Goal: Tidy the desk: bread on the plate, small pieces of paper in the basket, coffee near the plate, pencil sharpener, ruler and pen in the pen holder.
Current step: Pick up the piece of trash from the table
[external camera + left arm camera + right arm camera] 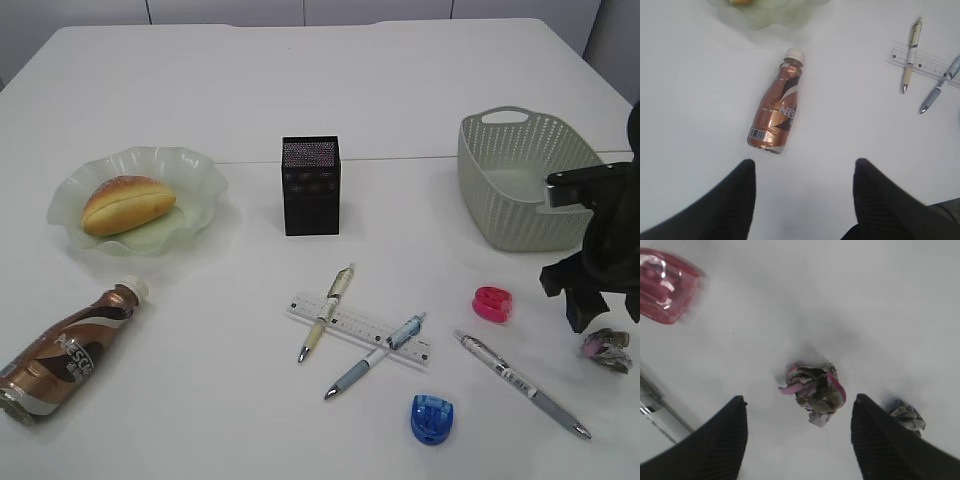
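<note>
Your bread already lies on the plate at the counter's left. The coffee lies on its side in front of that plate, cap towards it. The pen holder stands upright mid-counter, and in front of it the ruler lies flat with two pens crossing it. A third pen lies to the right, between a pink sharpener and a blue one. The basket sits far right. Your right gripper hovers over a crumpled paper, jaws released and straddling it without touching; a second scrap lies beside one finger. Your left gripper hangs above the coffee, jaws released, grasping nothing.
</note>
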